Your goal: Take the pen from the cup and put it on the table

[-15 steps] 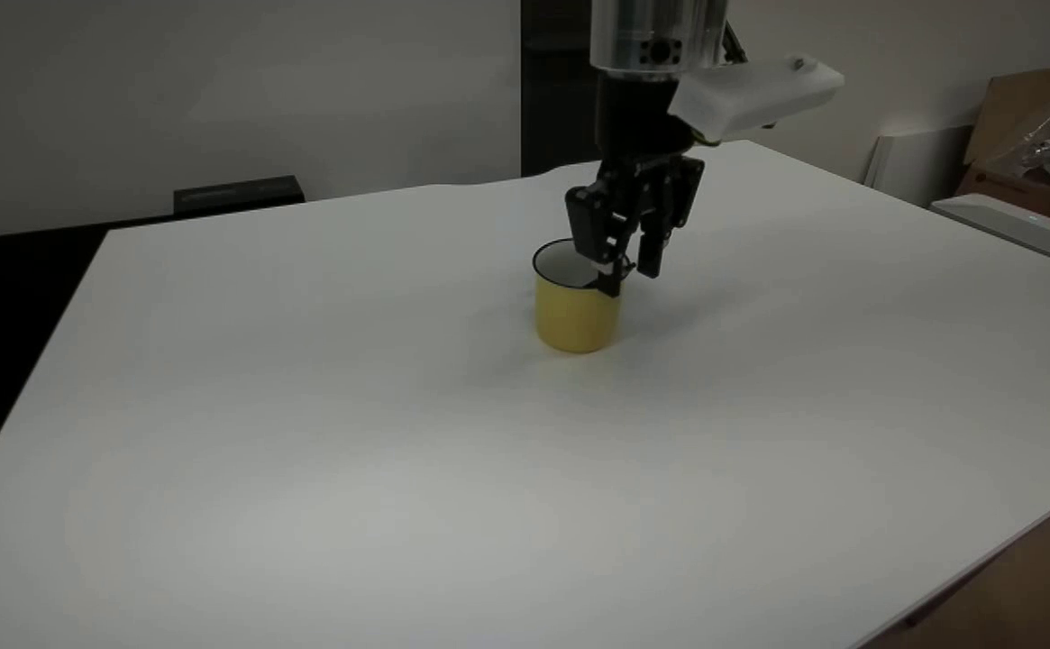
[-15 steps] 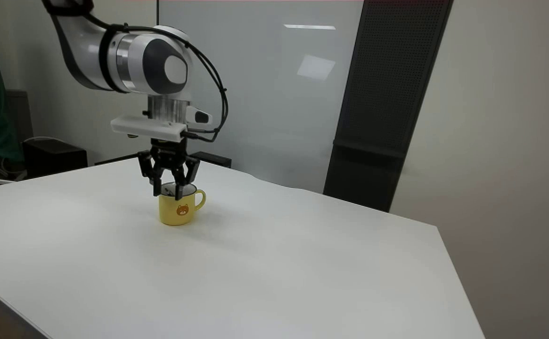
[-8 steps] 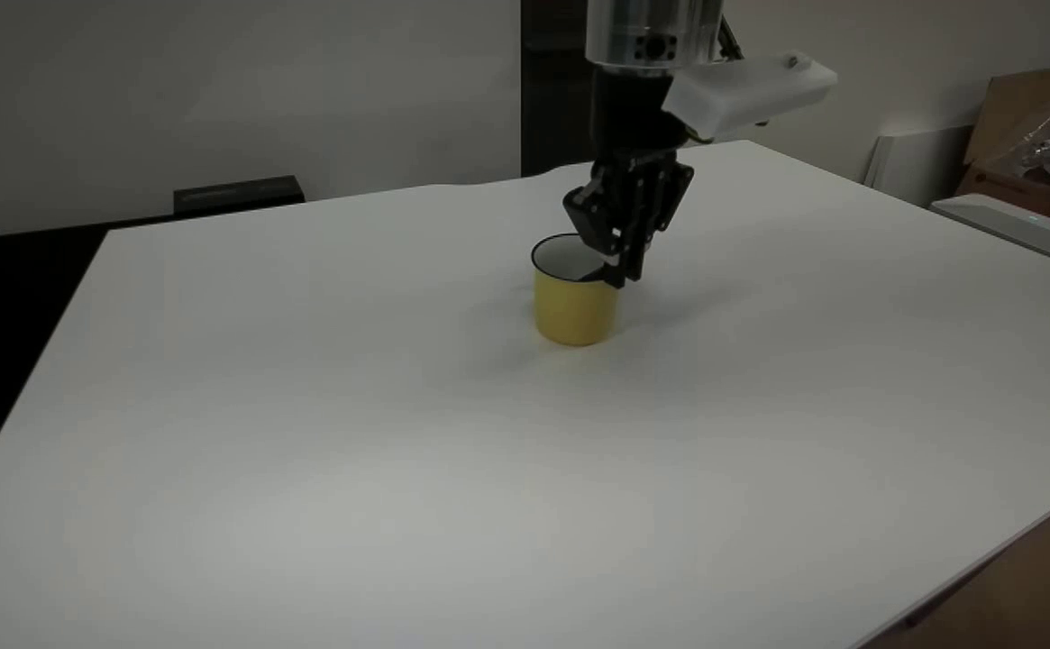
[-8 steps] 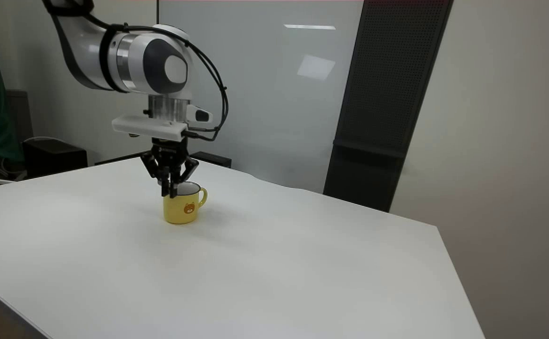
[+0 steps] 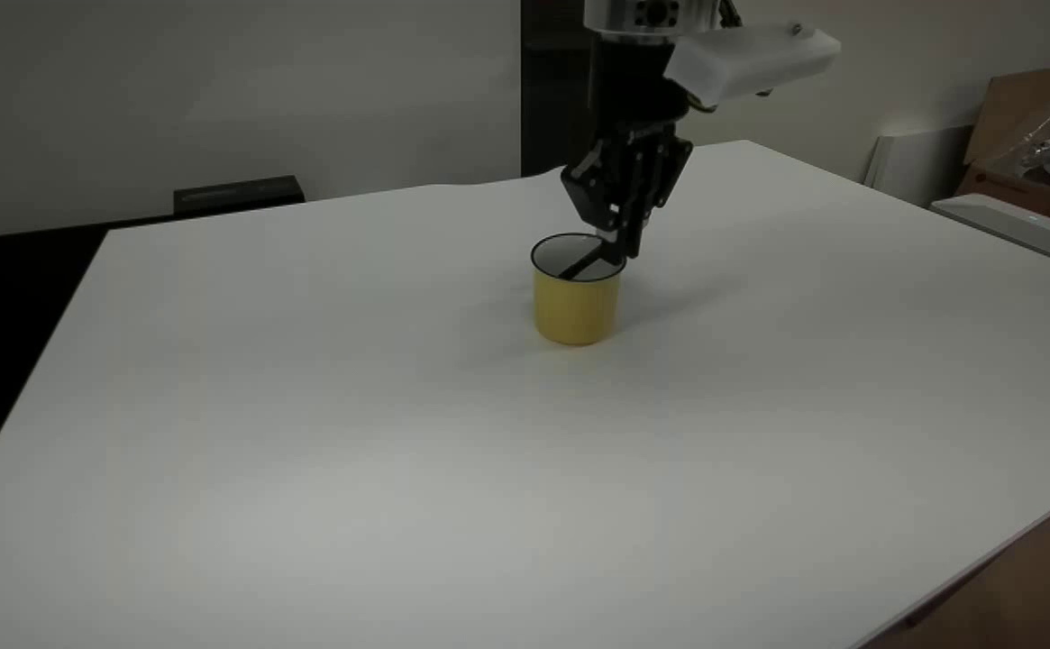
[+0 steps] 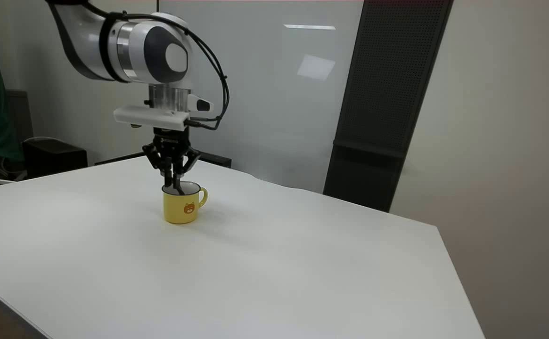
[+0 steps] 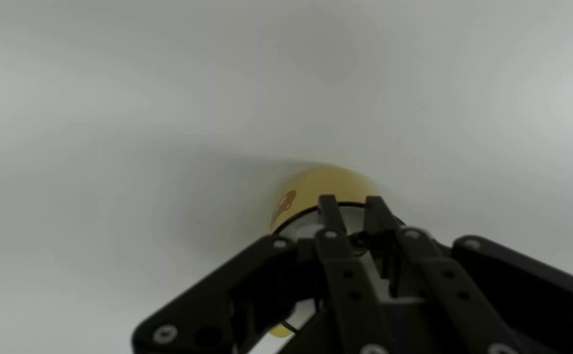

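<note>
The yellow cup (image 5: 576,311) stands upright on the white table (image 5: 308,451); it also shows in an exterior view (image 6: 174,210) and in the wrist view (image 7: 325,184). My gripper (image 5: 625,254) is just over the cup's rim, fingers close together, also seen in an exterior view (image 6: 172,184) and in the wrist view (image 7: 351,209). It is shut on the black pen (image 5: 582,262), which slants down from the fingertips into the cup. The pen shows in an exterior view (image 6: 180,190); its lower end is hidden inside the cup. In the wrist view the fingers mostly cover it.
The cup's handle (image 6: 203,197) sticks out to one side. A black box (image 5: 239,195) stands behind the table's far edge. A cardboard box (image 5: 1034,135) and a white flat device (image 5: 1020,223) are beside the table. A whiteboard (image 6: 265,103) stands behind.
The gripper fingers closed from open onto the pen, and the cup shifted slightly. The gripper then rose a little, and more of the pen now shows above the rim.
</note>
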